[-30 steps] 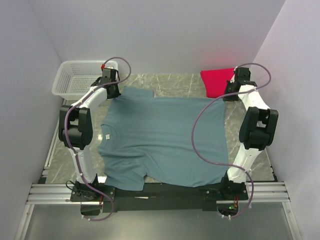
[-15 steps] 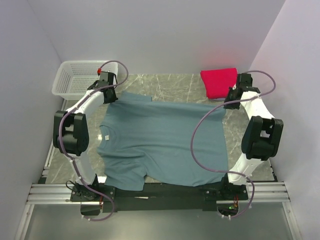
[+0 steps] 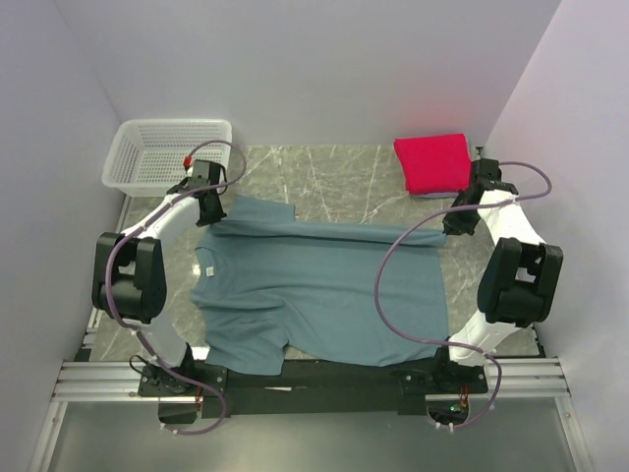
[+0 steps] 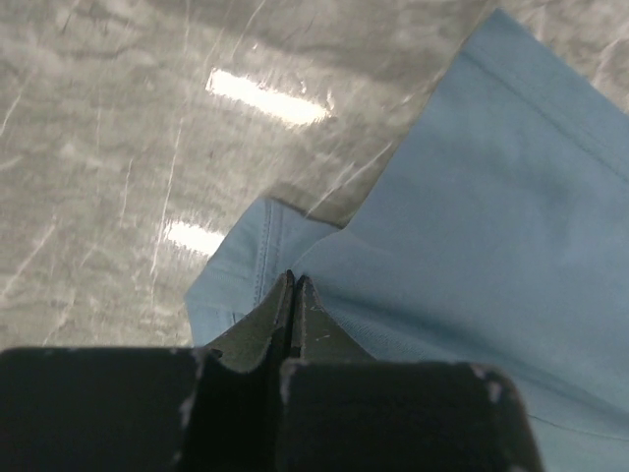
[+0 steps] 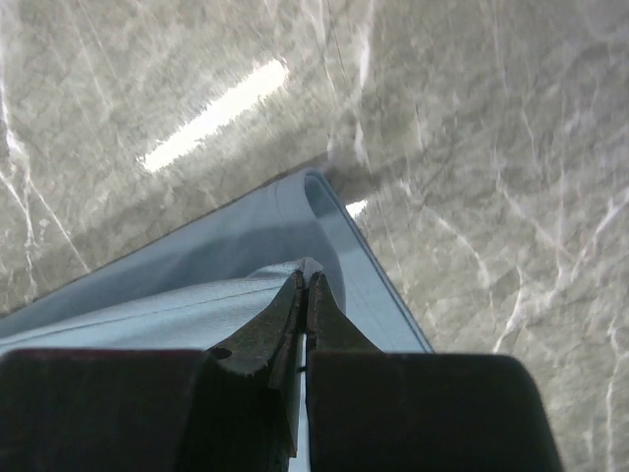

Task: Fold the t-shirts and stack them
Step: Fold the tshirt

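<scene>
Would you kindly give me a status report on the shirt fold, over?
Left gripper and right gripper shut on teal t-shirt, far edge. Far edge doubled over, rest flat. Folded crimson t-shirt and white mesh basket beyond, off it.

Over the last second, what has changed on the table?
The left gripper and right gripper, both shut on the far edge of the teal t-shirt, drew it toward the arm bases, folding it over. Nothing was let go. The crimson t-shirt and white basket stayed put.
</scene>
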You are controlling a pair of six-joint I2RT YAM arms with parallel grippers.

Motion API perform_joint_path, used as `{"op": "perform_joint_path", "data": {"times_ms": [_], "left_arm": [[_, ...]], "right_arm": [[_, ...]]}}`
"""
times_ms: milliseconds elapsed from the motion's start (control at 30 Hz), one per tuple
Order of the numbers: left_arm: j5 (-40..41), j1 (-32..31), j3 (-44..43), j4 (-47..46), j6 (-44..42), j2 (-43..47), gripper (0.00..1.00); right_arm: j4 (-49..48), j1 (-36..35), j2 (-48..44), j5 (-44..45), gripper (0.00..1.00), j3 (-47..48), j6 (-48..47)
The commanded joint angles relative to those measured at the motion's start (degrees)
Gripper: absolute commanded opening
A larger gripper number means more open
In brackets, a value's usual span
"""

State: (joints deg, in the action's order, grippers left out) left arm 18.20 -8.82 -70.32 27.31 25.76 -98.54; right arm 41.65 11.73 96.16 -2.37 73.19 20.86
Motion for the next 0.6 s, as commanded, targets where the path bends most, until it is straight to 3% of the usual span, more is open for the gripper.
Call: {"op": "perform_joint_path", "data": {"times_ms": [0, 567], "left_arm": [[5.2, 0.8, 2.5, -0.7, 0.8, 4.4, 0.01], [6.7, 0.8, 11.5, -1.3, 5.1, 5.4, 0.0]], "right_arm": [[0.7, 1.1, -3.0, 3.9, 0.0, -1.7, 2.3], [-6.6, 1.1, -4.8, 8.8, 0.0, -14.7, 10.2]]}}
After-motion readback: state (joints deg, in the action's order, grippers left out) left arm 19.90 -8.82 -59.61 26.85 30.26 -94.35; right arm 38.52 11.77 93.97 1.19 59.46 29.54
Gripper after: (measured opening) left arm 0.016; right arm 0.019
